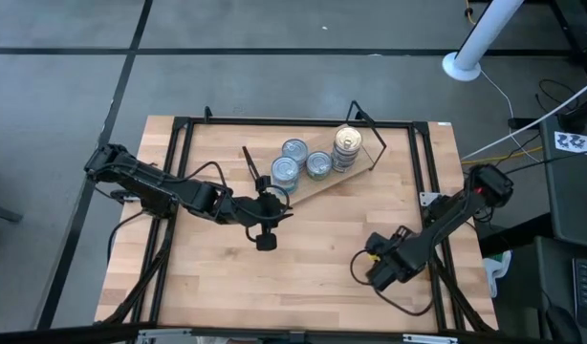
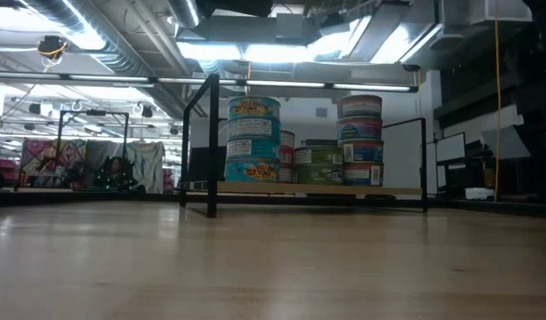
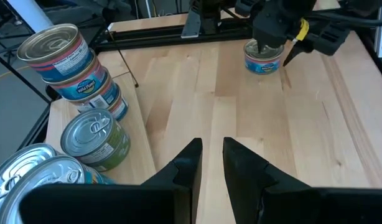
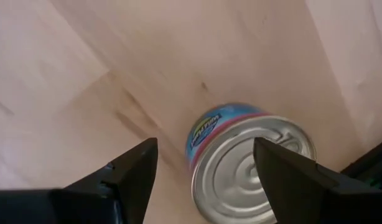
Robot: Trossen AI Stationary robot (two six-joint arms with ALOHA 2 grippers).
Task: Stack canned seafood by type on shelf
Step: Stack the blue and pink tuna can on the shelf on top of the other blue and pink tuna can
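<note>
From above I see tins (image 1: 306, 161) clustered on the shelf (image 1: 317, 182), open bench (image 1: 303, 277) between arms; level, stacks fill the shelf; left gripper (image 3: 211, 163) jaws nearly closed, empty; right gripper (image 4: 203, 163) jaws wide, above a lone tin (image 4: 250, 163).

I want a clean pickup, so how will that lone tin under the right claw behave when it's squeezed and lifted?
The tin looks like rigid metal, so it probably won't give between the right claw's open fingers. It's short and wide, standing flat on the table, so tipping seems unlikely. Its smooth round wall may slip or turn if gripped off-centre.
</note>
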